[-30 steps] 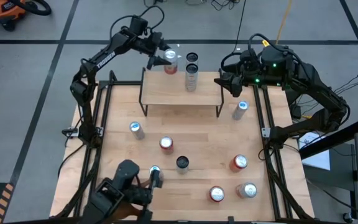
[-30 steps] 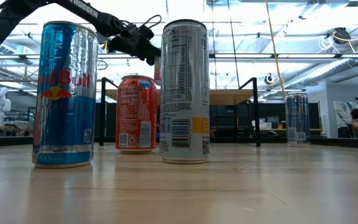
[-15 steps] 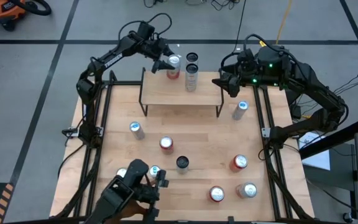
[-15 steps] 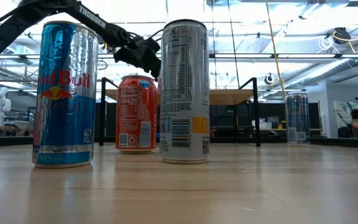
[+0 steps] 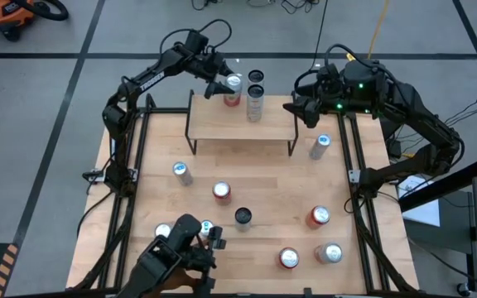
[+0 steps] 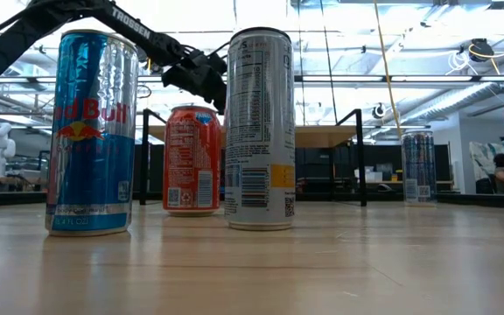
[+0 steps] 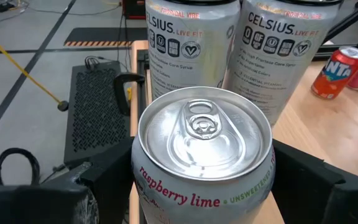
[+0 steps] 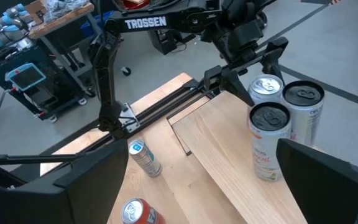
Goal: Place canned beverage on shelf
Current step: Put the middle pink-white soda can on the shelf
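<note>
My left gripper [image 5: 222,83] is shut on a white can [image 5: 233,85] with a red band, lettered "raspberry lime" [image 7: 204,134]. It holds the can at the far edge of the shelf [image 5: 238,128]. Two tall Celsius cans [image 5: 255,103] [image 5: 256,79] stand upright on the shelf just right of it. The held can's base is hidden. My right gripper [image 5: 305,112] hovers open above the shelf's right end with nothing between its fingers [image 8: 98,180]. My left gripper pinches the can's side wall [image 7: 143,180], just below the top rim, between its two fingers [image 7: 110,186]. The fingers come from the far left, slanting a little downward. The can is upright. Whether its base rests on the shelf I cannot tell.
Several cans stand on the tabletop [image 5: 139,165] in front of the shelf, among them a blue one [image 6: 92,131], an orange one [image 6: 191,157] and a tall silver one [image 6: 259,127]. A dark device [image 5: 172,257] sits at the near left edge. Black frame rails [image 5: 131,149] line both table sides.
My left gripper has sunk and gone a little toward the table's right with the can, nearer the Celsius cans. The can has stayed upright in the hold. The dark device at the near left edge has shifted.
</note>
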You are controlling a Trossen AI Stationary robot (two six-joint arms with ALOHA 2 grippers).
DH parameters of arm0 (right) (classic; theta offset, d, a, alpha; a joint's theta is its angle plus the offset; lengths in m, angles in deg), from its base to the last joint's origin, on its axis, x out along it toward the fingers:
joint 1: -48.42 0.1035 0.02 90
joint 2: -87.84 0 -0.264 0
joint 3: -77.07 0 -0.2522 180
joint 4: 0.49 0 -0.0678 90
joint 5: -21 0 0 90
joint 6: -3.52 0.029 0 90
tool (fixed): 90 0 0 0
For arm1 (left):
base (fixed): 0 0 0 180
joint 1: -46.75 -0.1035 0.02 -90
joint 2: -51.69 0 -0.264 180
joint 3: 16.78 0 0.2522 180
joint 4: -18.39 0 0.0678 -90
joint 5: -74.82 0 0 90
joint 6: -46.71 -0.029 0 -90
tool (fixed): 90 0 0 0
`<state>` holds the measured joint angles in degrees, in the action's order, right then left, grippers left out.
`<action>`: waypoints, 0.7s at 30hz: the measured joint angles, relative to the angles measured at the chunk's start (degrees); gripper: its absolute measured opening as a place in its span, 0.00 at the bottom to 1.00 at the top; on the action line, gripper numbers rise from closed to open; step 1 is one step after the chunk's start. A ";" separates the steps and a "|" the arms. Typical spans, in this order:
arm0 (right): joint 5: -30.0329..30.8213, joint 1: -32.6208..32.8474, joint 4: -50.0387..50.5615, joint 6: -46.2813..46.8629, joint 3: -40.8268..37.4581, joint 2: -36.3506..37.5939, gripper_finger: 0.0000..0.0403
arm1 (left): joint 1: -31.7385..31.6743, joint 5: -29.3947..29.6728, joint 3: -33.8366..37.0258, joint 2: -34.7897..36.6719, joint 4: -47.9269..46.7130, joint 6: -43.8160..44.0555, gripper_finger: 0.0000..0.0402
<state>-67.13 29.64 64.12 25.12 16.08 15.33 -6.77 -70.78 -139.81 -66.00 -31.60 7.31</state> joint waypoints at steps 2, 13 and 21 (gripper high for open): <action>-0.03 -0.26 0.00 0.00 0.00 0.00 0.97 | 0.12 0.75 -0.02 0.08 0.02 0.00 0.77; -0.17 -0.43 0.00 0.00 0.00 0.00 0.97 | 0.21 3.97 -0.04 0.11 -1.08 0.12 0.82; -0.19 -0.43 0.00 -0.22 0.00 0.00 0.97 | 0.35 6.20 0.11 -0.07 -4.05 0.04 0.98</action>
<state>-67.32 29.21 64.12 24.90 16.08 15.33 -6.42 -64.58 -139.70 -66.07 -35.65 7.35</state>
